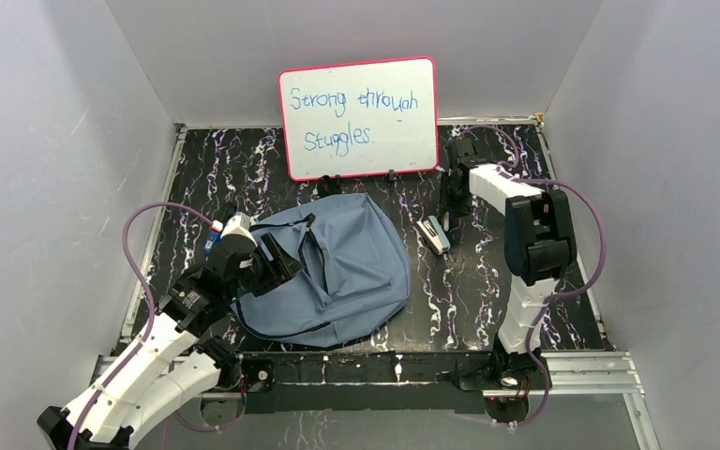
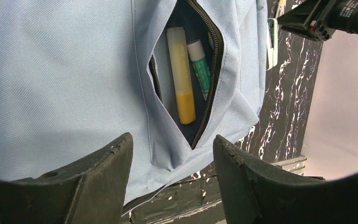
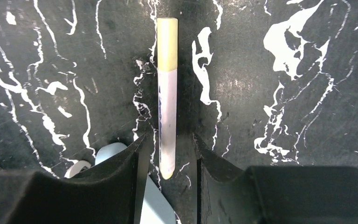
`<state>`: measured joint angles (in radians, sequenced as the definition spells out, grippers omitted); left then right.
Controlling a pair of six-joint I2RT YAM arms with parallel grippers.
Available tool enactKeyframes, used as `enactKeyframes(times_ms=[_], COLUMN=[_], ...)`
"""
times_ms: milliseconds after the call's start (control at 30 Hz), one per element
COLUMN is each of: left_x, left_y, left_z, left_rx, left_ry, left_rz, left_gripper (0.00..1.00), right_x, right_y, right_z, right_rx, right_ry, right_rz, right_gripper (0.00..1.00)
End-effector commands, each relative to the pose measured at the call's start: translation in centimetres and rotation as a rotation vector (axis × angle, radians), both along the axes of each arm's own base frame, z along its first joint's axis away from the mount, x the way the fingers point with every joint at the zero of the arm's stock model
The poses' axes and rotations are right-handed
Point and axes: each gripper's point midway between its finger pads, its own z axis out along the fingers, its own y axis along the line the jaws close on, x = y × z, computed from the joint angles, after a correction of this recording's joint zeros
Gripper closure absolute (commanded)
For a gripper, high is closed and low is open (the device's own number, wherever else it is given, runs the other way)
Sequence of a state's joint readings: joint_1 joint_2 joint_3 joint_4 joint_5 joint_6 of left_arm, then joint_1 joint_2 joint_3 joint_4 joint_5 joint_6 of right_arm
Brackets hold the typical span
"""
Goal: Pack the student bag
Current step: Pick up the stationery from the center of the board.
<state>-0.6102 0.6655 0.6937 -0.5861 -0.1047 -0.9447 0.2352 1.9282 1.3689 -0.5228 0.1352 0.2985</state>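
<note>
1. While the left gripper (image 1: 279,262) is hovering over the left side of the student bag (image 1: 356,272), its claw is standing released, with the jaws apart above the fabric and nothing pinched between them.
2. The bag is lying flat on the table (image 1: 487,300), left of centre, just on the near side of the pink-framed whiteboard (image 1: 358,117), and its pocket zip is gaping open.
3. To the right, a small teal-and-white item (image 1: 434,234) is lying on the table near the bag's right edge.
4. Farther right, the right gripper (image 3: 168,140) is straddling one end of a yellow-capped pen (image 3: 167,84). Its claw is released, with a gap showing on each side of the barrel.
5. Packing is looking partly done. A yellow highlighter (image 2: 182,79) and a green-and-white stick (image 2: 200,63) are already sitting in the pocket. The pen and the small item are waiting outside, and the zip is waiting to be closed.
6. Only the left wrist view is showing the pocket's contents. Only the right wrist view is showing the whole pen, which I can only partly make out from above.
</note>
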Motion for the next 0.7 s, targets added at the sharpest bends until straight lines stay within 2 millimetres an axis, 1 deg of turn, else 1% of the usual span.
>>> enactKeyframes(times_ms=[0,233,267,333,400,467,533,600,633,667], left_x=[-0.4,-0.3,-0.3,-0.2,-0.1,0.0,0.2,0.5,0.7,0.8], left_y=[0.2,0.1,0.1,0.0,0.0,0.0,-0.1,-0.3,-0.4,-0.7], left_z=[-0.5,-0.6,-0.6,-0.6,-0.4,0.1,0.5,1.0,1.4,1.7], left_rx=[0.003,0.002,0.001,0.000,0.001,-0.001,-0.005,-0.015,-0.027,-0.040], left_ry=[0.015,0.023,0.024,0.025,0.020,0.010,0.003,0.001,-0.006,-0.011], left_rz=[-0.001,0.004,0.004,0.002,0.005,0.005,0.008,0.014,0.019,0.021], left_gripper=[0.39,0.39,0.39,0.39,0.39,0.39,0.39,0.38,0.38,0.38], right_x=[1.4,0.6,0.5,0.3,0.2,0.4,0.5,0.5,0.4,0.2], right_y=[-0.4,-0.6,-0.6,-0.7,-0.9,-1.0,-1.0,-0.9,-0.8,-0.5], right_z=[0.0,-2.0,-2.2,-2.2,-1.6,-0.5,1.1,3.3,5.0,6.0], right_rx=[-0.031,-0.043,-0.044,-0.046,-0.053,-0.052,-0.042,-0.024,-0.007,0.015], right_ry=[-0.013,0.050,0.053,0.058,0.045,0.019,-0.019,-0.064,-0.104,-0.127], right_rz=[0.004,0.005,0.002,-0.001,-0.012,-0.021,-0.029,-0.040,-0.041,-0.040], right_gripper=[0.57,0.67,0.70,0.81,0.89,0.95,1.00,1.00,1.00,1.00])
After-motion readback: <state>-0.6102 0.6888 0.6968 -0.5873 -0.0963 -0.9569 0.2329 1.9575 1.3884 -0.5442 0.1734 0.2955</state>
